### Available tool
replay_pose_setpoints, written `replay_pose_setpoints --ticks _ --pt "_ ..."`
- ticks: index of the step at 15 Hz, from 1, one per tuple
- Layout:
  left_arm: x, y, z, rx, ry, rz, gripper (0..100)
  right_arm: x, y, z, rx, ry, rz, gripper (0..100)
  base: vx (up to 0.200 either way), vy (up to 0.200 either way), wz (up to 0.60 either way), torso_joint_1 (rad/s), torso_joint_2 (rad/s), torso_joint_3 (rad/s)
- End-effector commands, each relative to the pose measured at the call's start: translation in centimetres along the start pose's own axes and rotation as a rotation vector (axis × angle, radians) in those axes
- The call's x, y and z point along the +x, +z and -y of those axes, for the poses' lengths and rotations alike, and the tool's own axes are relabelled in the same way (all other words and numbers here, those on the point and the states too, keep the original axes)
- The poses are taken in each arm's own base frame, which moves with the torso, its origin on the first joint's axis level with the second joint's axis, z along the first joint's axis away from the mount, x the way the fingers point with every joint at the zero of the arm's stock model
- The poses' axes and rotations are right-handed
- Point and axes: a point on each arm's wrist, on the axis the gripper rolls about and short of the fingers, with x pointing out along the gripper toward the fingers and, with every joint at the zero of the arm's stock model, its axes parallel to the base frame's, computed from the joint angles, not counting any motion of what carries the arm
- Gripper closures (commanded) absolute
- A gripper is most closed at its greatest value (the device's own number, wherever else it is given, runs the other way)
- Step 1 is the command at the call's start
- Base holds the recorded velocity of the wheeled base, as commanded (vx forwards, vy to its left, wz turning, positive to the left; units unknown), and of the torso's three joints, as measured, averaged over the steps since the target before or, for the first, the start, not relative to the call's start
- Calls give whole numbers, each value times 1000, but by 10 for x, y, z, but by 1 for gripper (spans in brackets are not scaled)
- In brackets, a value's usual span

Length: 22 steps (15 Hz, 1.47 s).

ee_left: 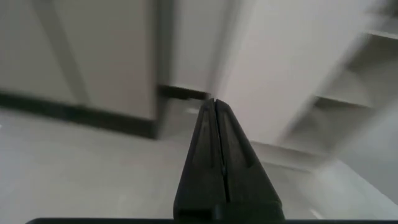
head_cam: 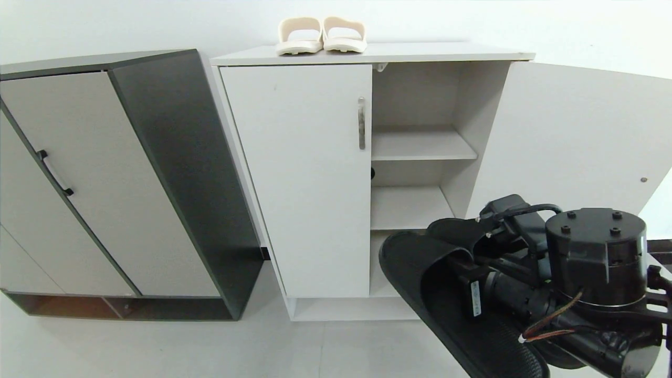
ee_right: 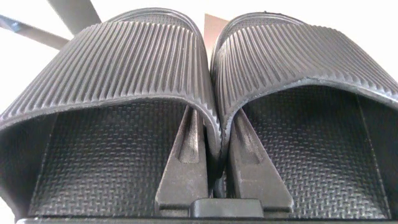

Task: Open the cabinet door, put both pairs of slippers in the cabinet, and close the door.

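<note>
Two black slippers [ee_right: 143, 68] sit side by side on the right pincer [ee_right: 217, 121], with one finger slid under each ribbed strap. The adjoining inner walls of the two straps are squeezed between the fingers [ee_right: 186, 155]. The jaws stand almost together, with only that doubled rubber keeping them apart. In the head view the pair juts out from the pincer's tip, low and in front of the white cabinet [head_cam: 294, 184].

Straight ahead of the right pincer and somewhat higher is the cabinet's open right half. Its lower shelf [head_cam: 409, 207] lies just beyond the held slippers and its upper shelf [head_cam: 420, 147] is above that. The open door [head_cam: 572, 136] is swung wide, standing beyond the pincer and off to its right. The closed door [head_cam: 299, 157] is to the pincer's left, and its metal handle [head_cam: 361, 123] runs along the edge next to the opening.

A pair of cream slippers [head_cam: 321, 35] rests on the cabinet's top, well above the pincer and to its left, over the closed door. Farther left again a dark grey cabinet [head_cam: 173, 173] stands just beside the white one with its doors shut. Pale floor [head_cam: 210, 346] lies below and to the left of the pincer.

The left pincer [ee_left: 216, 102] appears pressed shut with nothing between its fingers, though its wrist view is smeared. Beyond its tips lie the floor and the foot of the cabinets.
</note>
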Motion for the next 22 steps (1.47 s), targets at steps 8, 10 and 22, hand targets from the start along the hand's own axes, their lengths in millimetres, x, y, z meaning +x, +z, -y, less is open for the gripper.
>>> replay_pose_setpoints --ticks 8,10,22 --pt "-25 -108 -25 115 145 81 100 4 -4 -3 -9 3 -17 100 0 0 0 0 0 0" --pt "-31 -115 -22 143 -141 199 100 4 -5 -5 -12 13 -19 100 0 0 0 0 0 0" --pt "-28 -120 -19 167 -302 185 100 91 -14 -20 134 -192 -11 100 0 0 0 0 0 0"
